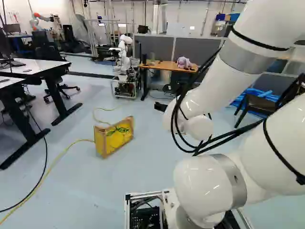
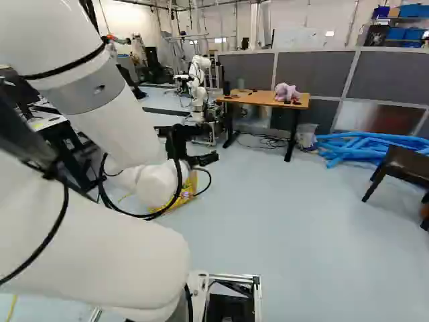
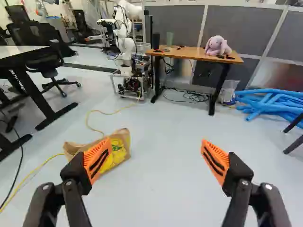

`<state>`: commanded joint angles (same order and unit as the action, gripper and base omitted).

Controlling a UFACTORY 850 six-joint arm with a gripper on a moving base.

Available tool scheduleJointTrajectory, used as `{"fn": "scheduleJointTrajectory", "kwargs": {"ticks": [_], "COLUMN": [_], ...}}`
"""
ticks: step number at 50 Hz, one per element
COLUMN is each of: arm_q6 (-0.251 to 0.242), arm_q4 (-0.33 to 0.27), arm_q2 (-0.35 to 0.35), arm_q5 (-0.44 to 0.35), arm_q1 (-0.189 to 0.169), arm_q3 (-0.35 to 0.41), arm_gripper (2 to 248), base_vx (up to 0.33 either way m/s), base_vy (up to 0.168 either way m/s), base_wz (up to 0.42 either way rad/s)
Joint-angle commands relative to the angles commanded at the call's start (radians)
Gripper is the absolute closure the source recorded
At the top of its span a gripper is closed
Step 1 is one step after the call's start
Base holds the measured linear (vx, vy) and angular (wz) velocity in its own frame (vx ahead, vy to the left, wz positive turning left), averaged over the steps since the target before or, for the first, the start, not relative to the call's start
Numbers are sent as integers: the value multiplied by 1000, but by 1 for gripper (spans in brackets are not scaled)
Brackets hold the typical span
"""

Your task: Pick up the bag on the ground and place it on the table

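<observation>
two views behind the arm [image 1: 202, 188] and a nearer wrist view face one table [image 3: 194, 53].

Loc.: robotics lab, w/ some office furn. Evid.: another robot [image 3: 125, 45] on open metal frame [image 3: 113, 86] w/ exposed electronics [image 3: 130, 85]; height-adj.-type desk [image 1: 35, 67] & swivel chair [image 3: 31, 35] to one side; grey partitions [image 3: 236, 28] behind wood-top table [image 3: 189, 53]; yellow cable [image 3: 40, 165] across smooth floor [image 3: 161, 189]; blue tubes [image 3: 267, 109] piled; storage bins [image 2: 411, 11] on shelf, approx. rear; vert. pipes [image 2: 257, 23] nr. wall.
</observation>
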<state>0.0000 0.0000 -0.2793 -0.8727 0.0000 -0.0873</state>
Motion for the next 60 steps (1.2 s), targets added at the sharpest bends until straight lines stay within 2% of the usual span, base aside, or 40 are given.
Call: {"fn": "scheduleJointTrajectory", "kwargs": {"ticks": [25,60], "arm_q6": [0,0], "arm_q4": [0,0], "arm_q2": [0,0], "arm_q5": [0,0], "arm_q1": [0,0], "arm_q3": [0,0], "arm_gripper": [3,3], "base_vx": [35,93], "base_vy": [2,3], "base_wz": [2,-2]}}
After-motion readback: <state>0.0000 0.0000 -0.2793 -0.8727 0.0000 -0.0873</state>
